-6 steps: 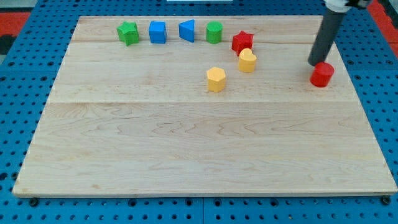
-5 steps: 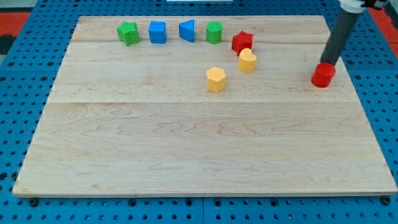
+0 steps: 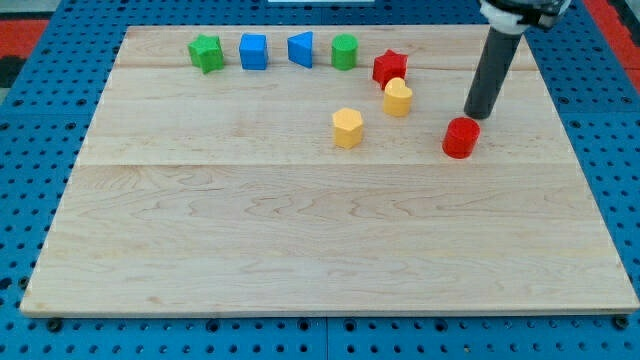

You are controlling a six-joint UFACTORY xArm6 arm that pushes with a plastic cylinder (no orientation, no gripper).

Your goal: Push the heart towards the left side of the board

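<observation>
Counter: a pale wooden board [image 3: 300,250] lying on a blue pegboard surface [image 3: 20,200].
My tip: the lower end of the dark rod [image 3: 470,116], in the upper right of the frame, just above and slightly right of the red block; I cannot tell whether they touch.
Gripper: none shows; the arm ends in the bare rod, which holds nothing.
Red block: a rounded red piece [image 3: 461,138], right of centre, its exact shape hard to make out.
Yellow heart: [image 3: 398,97], upper middle of the frame, well to the left of my tip and up-left of the red block.
Red star: [image 3: 390,68], just above the yellow heart, very close to it or touching.
Yellow hexagon: [image 3: 347,128], down-left of the heart, near it but apart.
Top row, left to right: green star [image 3: 206,52], blue cube [image 3: 253,50], blue triangle [image 3: 300,48], green cylinder [image 3: 344,50], spaced along the upper edge of the board.
Heart's place on the board: right of the board's middle, in its upper part.
</observation>
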